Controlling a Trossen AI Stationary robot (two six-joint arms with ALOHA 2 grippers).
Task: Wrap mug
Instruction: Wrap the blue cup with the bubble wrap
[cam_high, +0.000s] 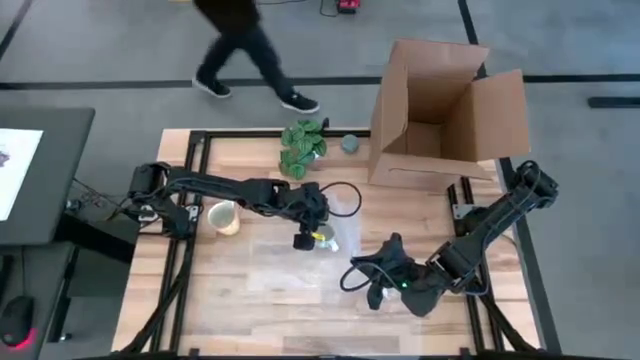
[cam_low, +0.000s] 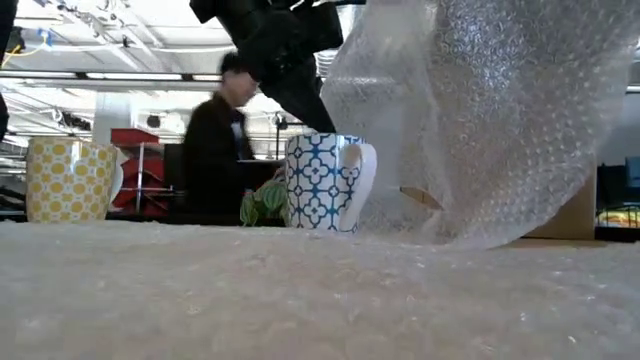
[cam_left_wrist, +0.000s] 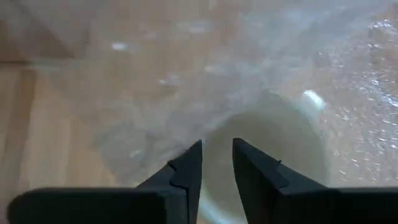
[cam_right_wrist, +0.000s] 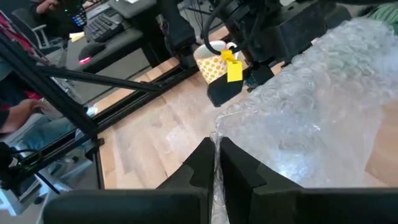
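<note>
While right fingers (cam_right_wrist: 214, 163) clamp the bubble wrap (cam_right_wrist: 311, 118), left fingers (cam_left_wrist: 216, 168), slightly apart over the mug (cam_low: 325, 183), could tip it.

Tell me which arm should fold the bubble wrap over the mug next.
Right, probably. Its end effector already pinches the bubble wrap edge, lifted beside the mug; the left end effector sits over the mug's mouth.

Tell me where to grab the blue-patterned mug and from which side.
Probably by the rim, from above: the mug stands upright with its mouth open, the handle turned sideways, and bubble wrap crowding one flank. The left gripper already sits over the opening.
</note>
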